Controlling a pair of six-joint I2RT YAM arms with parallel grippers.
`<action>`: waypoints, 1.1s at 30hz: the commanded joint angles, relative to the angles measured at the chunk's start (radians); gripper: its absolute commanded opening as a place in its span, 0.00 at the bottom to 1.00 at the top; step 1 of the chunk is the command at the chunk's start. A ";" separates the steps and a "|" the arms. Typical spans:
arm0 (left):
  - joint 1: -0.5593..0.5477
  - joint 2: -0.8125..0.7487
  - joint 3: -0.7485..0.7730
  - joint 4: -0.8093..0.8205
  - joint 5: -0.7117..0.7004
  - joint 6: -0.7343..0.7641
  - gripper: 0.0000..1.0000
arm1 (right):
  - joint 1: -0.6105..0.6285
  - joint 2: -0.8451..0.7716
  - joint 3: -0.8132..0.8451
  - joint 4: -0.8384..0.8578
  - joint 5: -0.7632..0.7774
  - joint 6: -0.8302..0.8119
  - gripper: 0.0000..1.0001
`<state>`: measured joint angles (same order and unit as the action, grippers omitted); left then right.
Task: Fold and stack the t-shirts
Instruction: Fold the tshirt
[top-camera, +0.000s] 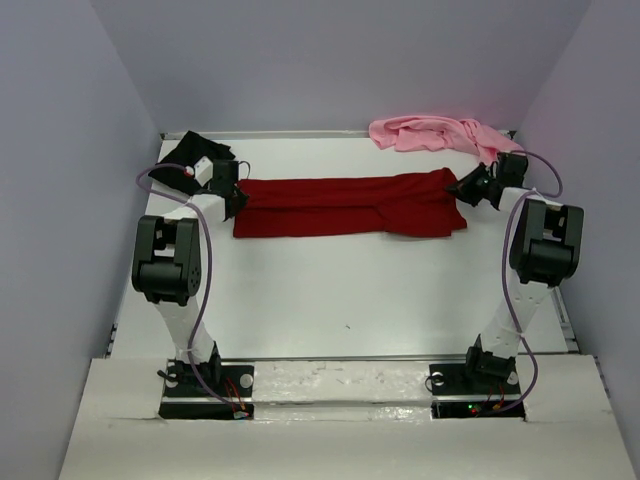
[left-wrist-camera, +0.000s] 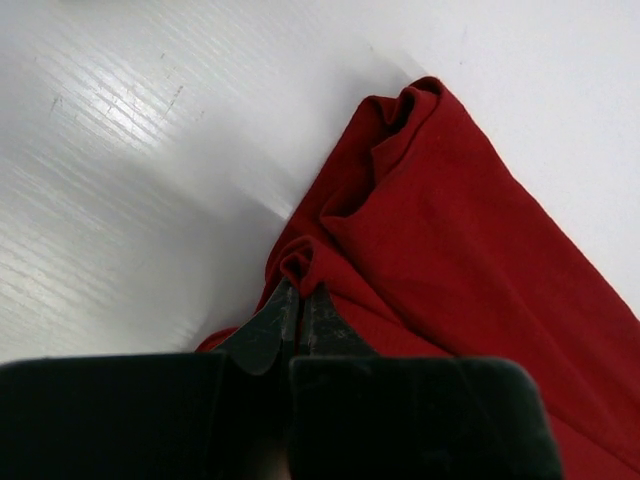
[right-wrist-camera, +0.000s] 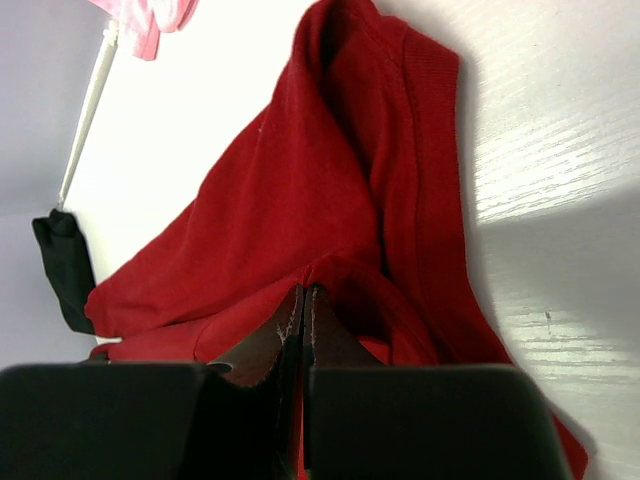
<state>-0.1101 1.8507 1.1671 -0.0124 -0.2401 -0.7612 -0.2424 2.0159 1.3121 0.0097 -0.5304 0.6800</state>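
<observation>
"Across the far half of the white table I have the dark red t-shirt. It lies as a long band running left to right, folded over on itself, with looser folds bunching toward its right end," I report.

"And the other two?" the desk asks.

"Next in size on my screen is the light pink t-shirt, heaped at the far right corner, just behind the red one's right end. I can't tell whether the two touch. The black t-shirt is crumpled in the far left corner, partly hidden behind my left arm's wrist. Neither of them is folded."

"What about the grippers?"

"My left gripper is at the red shirt's left end. On the left wrist view its fingers are pressed together with a small pinch of red cloth caught at the tips, and bare table shows beyond on the left. My right gripper is at the opposite end. On its wrist view the fingers are likewise tight together on a ridge of red fabric, with a hemmed edge rising beyond them. Each one is clamped on an end of the same shirt, and the shirt spans the gap between them."
</observation>
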 joint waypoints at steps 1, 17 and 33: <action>0.007 0.004 -0.004 0.067 -0.039 0.019 0.00 | -0.001 0.029 0.026 0.076 0.017 -0.013 0.00; 0.007 -0.025 0.000 0.089 -0.053 0.033 0.00 | 0.017 0.056 0.026 0.131 0.013 -0.013 0.00; 0.007 -0.058 0.042 0.094 -0.068 0.043 0.00 | 0.017 0.047 0.075 0.119 0.023 -0.007 0.00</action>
<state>-0.1101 1.8572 1.1618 0.0559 -0.2485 -0.7395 -0.2279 2.0731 1.3312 0.0814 -0.5304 0.6807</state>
